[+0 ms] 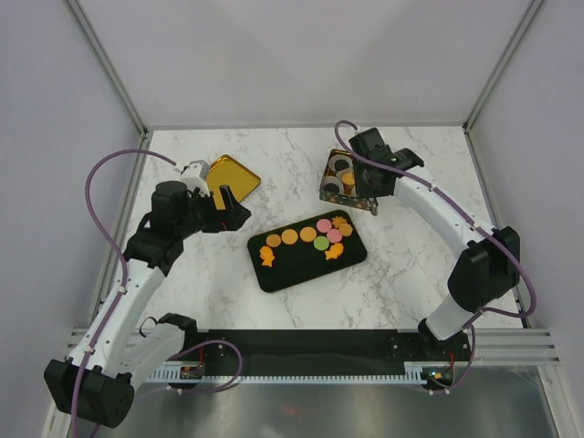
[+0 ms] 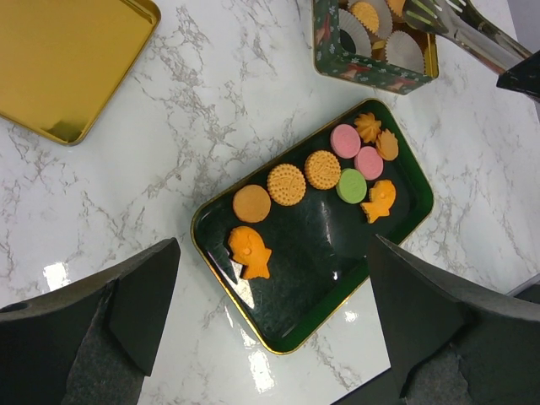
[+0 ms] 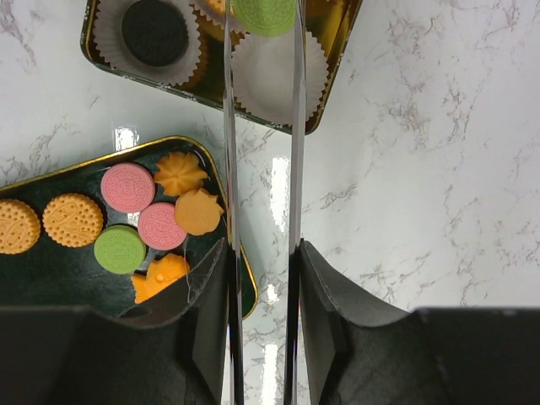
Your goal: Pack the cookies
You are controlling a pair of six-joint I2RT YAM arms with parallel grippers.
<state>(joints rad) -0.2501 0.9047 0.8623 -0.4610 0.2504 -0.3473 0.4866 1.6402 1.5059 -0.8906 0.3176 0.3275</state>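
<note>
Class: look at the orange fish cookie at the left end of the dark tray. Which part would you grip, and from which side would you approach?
Probably from straight above: the fish cookie lies flat on the tray, so only its rim is grippable. Pinch the two edges facing bare tray, not the one beside the round orange cookie.

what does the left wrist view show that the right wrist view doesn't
Left wrist only: the gold metal lid and the orange fish-shaped cookie beside the plain orange round cookie. Right wrist only: a green round cookie pinched in the long metal tongs. Both: the black rectangular tray, its two pink round cookies, the green patterned tin with white paper cups.
</note>
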